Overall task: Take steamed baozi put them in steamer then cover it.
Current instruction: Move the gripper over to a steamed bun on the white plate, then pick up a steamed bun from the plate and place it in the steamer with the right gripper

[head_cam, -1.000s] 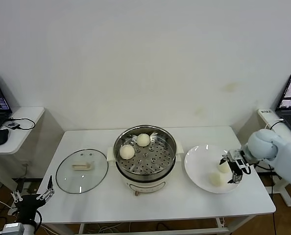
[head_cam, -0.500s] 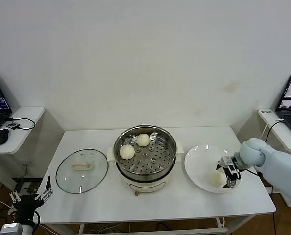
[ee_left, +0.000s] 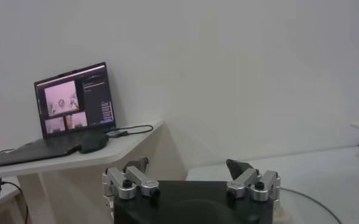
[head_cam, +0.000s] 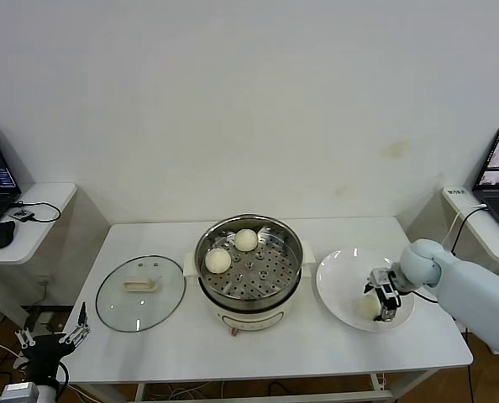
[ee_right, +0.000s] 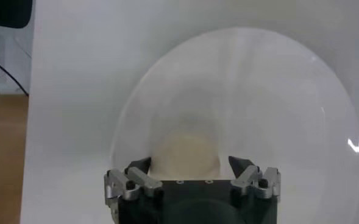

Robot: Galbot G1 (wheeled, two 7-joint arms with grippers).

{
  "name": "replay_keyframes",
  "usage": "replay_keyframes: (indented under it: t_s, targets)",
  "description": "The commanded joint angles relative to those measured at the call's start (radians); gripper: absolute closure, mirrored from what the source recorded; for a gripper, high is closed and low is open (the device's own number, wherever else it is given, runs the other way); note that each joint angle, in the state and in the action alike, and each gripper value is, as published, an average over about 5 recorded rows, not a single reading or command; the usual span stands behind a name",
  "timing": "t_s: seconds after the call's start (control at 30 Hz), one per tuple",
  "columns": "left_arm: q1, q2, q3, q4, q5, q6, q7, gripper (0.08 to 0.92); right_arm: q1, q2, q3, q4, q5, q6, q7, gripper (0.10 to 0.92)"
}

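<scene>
Left gripper (head_cam: 52, 340) hangs spread open beside and above the table's left edge. Lid (head_cam: 140, 292) lies beside the steamer (head_cam: 248, 262), which holds two buns (head_cam: 217, 260). Right gripper (head_cam: 382, 295) straddles, unclosed, a bun (ee_right: 185, 155) on the plate (head_cam: 338, 277); an off-centre squeeze could roll it away.

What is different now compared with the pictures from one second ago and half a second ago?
The right gripper moved down and toward the steamer, over the white plate, and now straddles one baozi with open fingers, not yet holding it. Unchanged: two baozi in the steamer, the cover on the table, the left gripper raised beside the table.
</scene>
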Motion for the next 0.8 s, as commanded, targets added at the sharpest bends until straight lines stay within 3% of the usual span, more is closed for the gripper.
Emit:
replay_keyframes:
  t_s: [0.03,0.43,0.8]
  targets:
    - [0.001,0.000,0.000,-0.001,0.000,0.000,0.000,0.177,-0.002,0.010,0.007,-0.009,-0.004,-0.001,-0.004,0.346]
    - [0.002,-0.001,-0.001,-0.002,-0.001,-0.001,-0.001,0.177,0.092,-0.032,-0.045,0.051,0.049,-0.012,-0.026,0.402]
    - [-0.002,0.005,0.001,-0.005,-0.002,-0.001,-0.002,0.177,0.492,-0.076,-0.235,0.149,0.233,-0.046,-0.046,0.415]
